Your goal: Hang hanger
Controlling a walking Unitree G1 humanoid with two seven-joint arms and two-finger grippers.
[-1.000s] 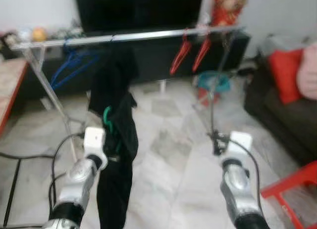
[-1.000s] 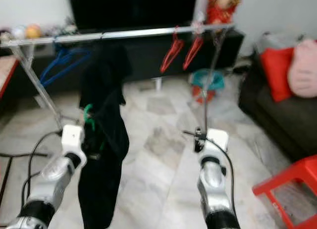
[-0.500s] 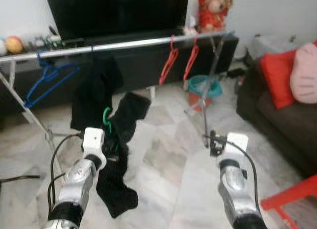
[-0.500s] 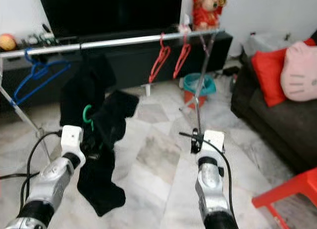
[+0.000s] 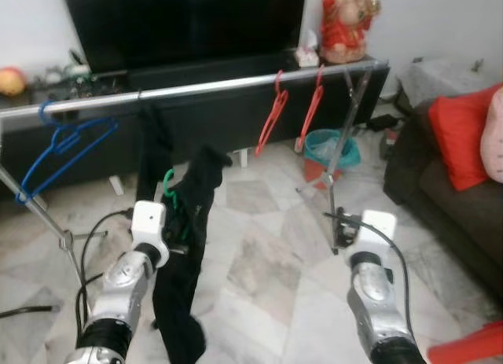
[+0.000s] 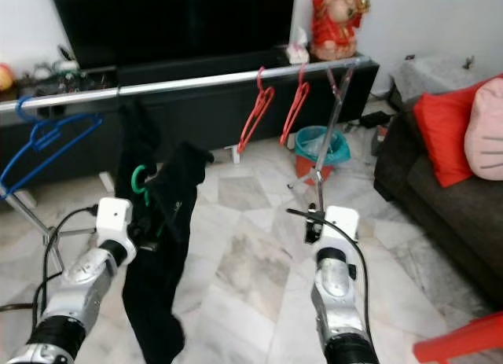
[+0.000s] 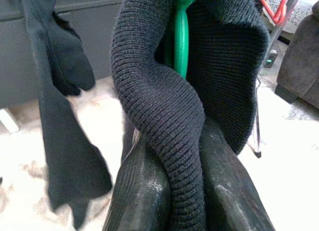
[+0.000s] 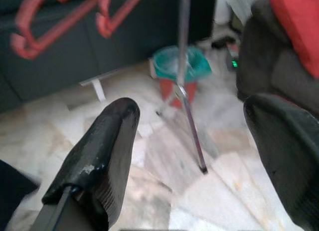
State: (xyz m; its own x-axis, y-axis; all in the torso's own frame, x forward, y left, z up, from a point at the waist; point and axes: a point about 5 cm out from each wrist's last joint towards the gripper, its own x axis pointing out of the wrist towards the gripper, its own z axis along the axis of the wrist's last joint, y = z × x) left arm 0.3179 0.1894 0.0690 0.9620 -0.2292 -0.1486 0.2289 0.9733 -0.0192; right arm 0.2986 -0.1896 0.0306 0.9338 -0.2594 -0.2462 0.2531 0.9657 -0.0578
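My left gripper [image 7: 182, 191] clamps a black knit garment [image 7: 164, 121] draped on a green hanger [image 7: 181, 41], low left of the eye view. My right gripper [image 8: 199, 141], low right, is spread wide, holding nothing. Beyond, a silver rail [image 5: 228, 85] crosses the upper frame, carrying a blue hanger [image 5: 63, 144] at left and two red hangers [image 5: 291, 112] right of centre.
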